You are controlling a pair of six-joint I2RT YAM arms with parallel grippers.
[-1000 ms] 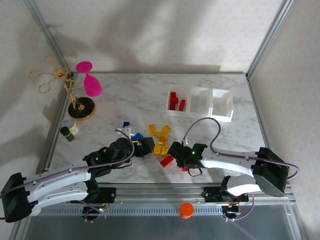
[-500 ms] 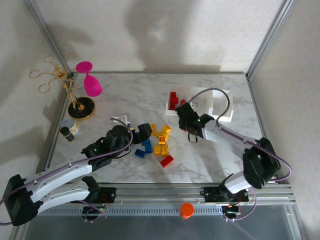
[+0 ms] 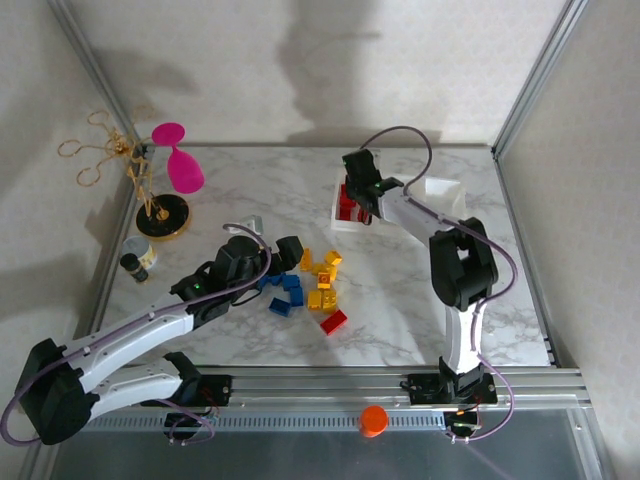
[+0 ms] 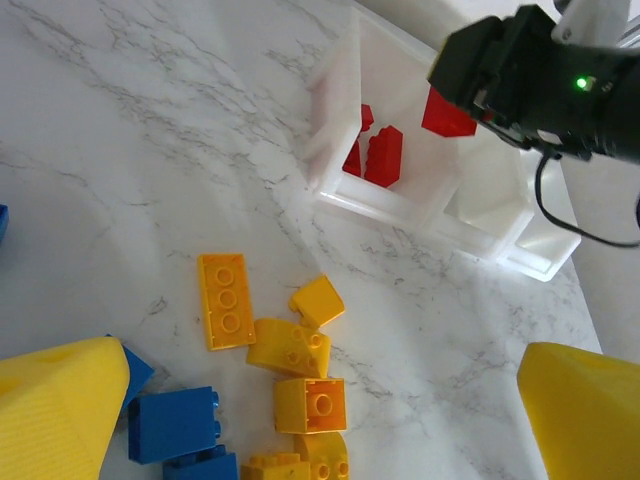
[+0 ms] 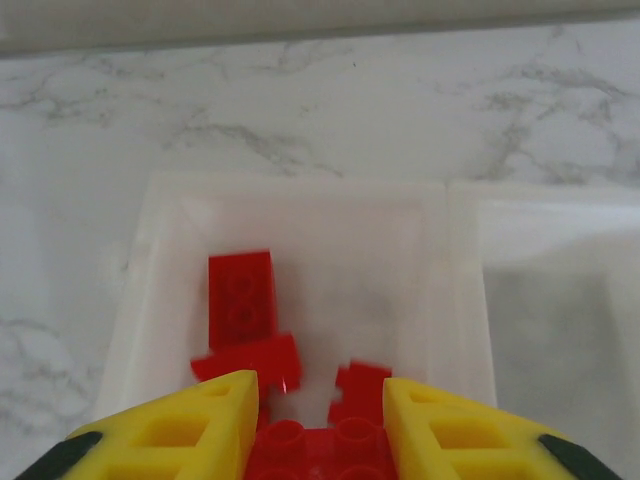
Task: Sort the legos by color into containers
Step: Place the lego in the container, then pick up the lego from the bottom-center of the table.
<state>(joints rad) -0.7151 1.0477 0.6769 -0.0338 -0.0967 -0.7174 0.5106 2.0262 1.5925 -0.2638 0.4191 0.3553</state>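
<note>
**Lego sort: state of progress, roughly a third through by my judgement**

- Right end effector [image 5: 318, 400]: clenched on one red brick [image 5: 312, 450] and held over an open bin.
- Red bin [image 5: 290, 190]: directly beneath the right end effector. It holds several red bricks [image 5: 240, 290] lying loose on its floor.
- Middle bin [image 5: 560, 300]: just to the right of that end effector. No coloured brick shows in the part I can see.
- End bin [image 3: 446, 200]: further right again and looks bare, though the arm hides part of the tray.
- Left end effector [image 3: 291, 254]: fingers spread wide, grasping nothing, hanging at the edge of the unsorted pile.
- Yellow bricks [image 4: 300, 345]: a loose cluster on the worktop [image 3: 250, 190], below and ahead of the left end effector.
- Blue bricks [image 4: 172, 425]: beside the yellow ones, close under the left end effector.
- Stray red brick [image 3: 334, 321]: on the worktop at the pile's near edge, well apart from the right end effector.

Outstanding: the gripped red brick is not yet released and the stray red one remains. Yellow and blue appear not to have been started.
</note>
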